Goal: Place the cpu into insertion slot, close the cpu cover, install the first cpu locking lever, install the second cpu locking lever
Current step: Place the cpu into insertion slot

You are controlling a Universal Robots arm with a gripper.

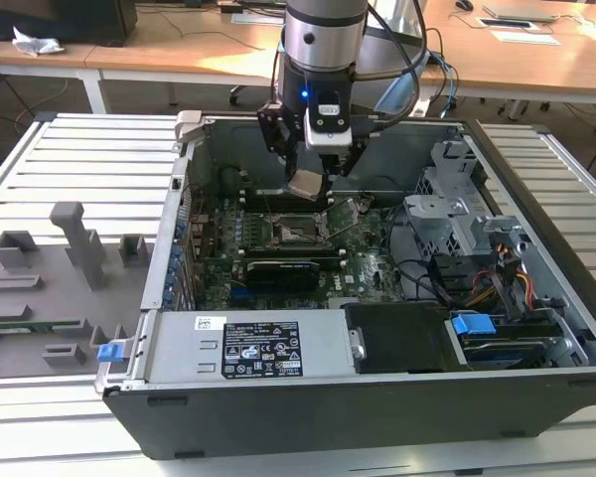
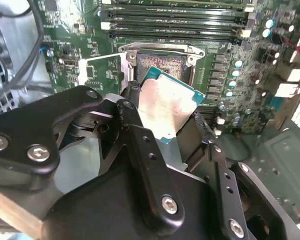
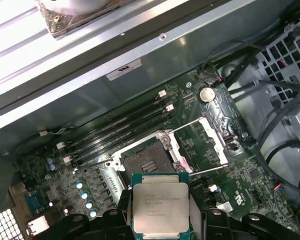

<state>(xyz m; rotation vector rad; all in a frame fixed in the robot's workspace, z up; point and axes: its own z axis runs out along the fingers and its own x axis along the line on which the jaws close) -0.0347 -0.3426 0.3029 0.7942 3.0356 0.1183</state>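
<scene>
My gripper [image 1: 312, 177] is shut on the cpu [image 1: 306, 185], a flat square chip with a silvery top, clamped by its edges between the two black fingers [image 2: 140, 145]. The cpu [image 3: 159, 204] hangs tilted a little above the green motherboard, just off the insertion slot [image 3: 147, 162]. The slot is a square socket with a dark centre and a silver rim, and it lies uncovered in both wrist views [image 2: 162, 64]. The cpu cover [image 3: 202, 142], a thin silver frame, is flipped open beside the slot [image 1: 296, 231].
The board sits in an open computer case [image 1: 169, 209]. Memory slots [image 3: 120, 125] run beside the socket. A drive cage with cables [image 1: 467, 238] stands at the exterior view's right, and a power supply [image 1: 248, 348] lies in front. A grey fixture tray [image 1: 50, 288] is at the exterior view's left.
</scene>
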